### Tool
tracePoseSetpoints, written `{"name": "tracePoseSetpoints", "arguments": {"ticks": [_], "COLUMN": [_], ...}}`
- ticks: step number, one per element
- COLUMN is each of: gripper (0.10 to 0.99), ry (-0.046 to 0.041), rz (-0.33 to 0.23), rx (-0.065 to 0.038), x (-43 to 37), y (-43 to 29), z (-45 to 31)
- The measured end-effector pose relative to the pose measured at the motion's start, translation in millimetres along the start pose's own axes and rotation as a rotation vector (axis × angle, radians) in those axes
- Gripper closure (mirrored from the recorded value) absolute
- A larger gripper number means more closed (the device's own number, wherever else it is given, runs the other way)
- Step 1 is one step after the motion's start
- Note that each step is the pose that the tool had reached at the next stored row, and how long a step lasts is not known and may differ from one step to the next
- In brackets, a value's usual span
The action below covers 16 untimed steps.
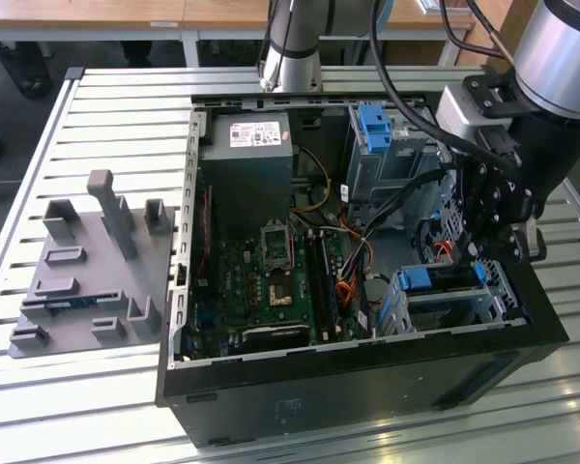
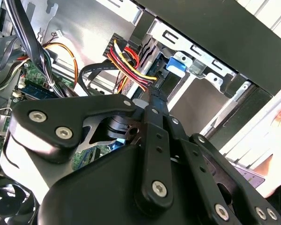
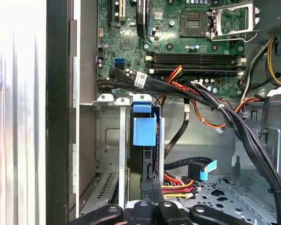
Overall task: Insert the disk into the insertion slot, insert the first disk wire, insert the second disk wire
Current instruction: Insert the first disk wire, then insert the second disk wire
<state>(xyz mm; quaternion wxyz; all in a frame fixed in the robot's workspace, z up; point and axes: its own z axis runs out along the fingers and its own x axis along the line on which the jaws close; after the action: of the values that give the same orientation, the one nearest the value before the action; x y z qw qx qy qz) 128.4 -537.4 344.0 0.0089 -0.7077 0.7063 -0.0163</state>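
— Item one, the pincer (image 2: 153, 93)?
— Fingers closed together on the plug end of one disk wire (image 2: 131, 58), a red, yellow and black bundle. The plug is at the edge of the disk (image 3: 144, 131); whether it is seated cannot be told.
— Item two, location of that disk?
— Standing on edge inside the insertion slot (image 3: 107, 140), blue carrier tab showing at its end. The slot sits in the computer case (image 1: 367, 387), at the near corner toward the exterior view's right.
— Other cabling?
— One black flat cable with a light-blue plug (image 3: 206, 169), lying near the slot, apart from the disk.
— Rest of the case?
— One motherboard (image 1: 271, 280), mid-floor. One power supply (image 1: 246, 164), far side, toward the exterior view's left. One taller cage with a blue latch (image 1: 377, 145), far side, beyond the slot.
— Outside the case?
— One grey fixture tray (image 1: 87, 271) on the slatted table (image 1: 126, 106), well apart, toward the exterior view's left.
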Motion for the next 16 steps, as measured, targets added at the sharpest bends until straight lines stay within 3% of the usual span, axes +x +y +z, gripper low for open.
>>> {"name": "tracePoseSetpoints", "arguments": {"ticks": [8,16], "gripper": [0.980,0.980], "ry": [0.0000,0.0000], "rz": [0.000,0.000], "rx": [0.000,0.000], "x": [0.0,0.1], "y": [-0.1,-0.4], "z": [-3.0,-12.2]}}
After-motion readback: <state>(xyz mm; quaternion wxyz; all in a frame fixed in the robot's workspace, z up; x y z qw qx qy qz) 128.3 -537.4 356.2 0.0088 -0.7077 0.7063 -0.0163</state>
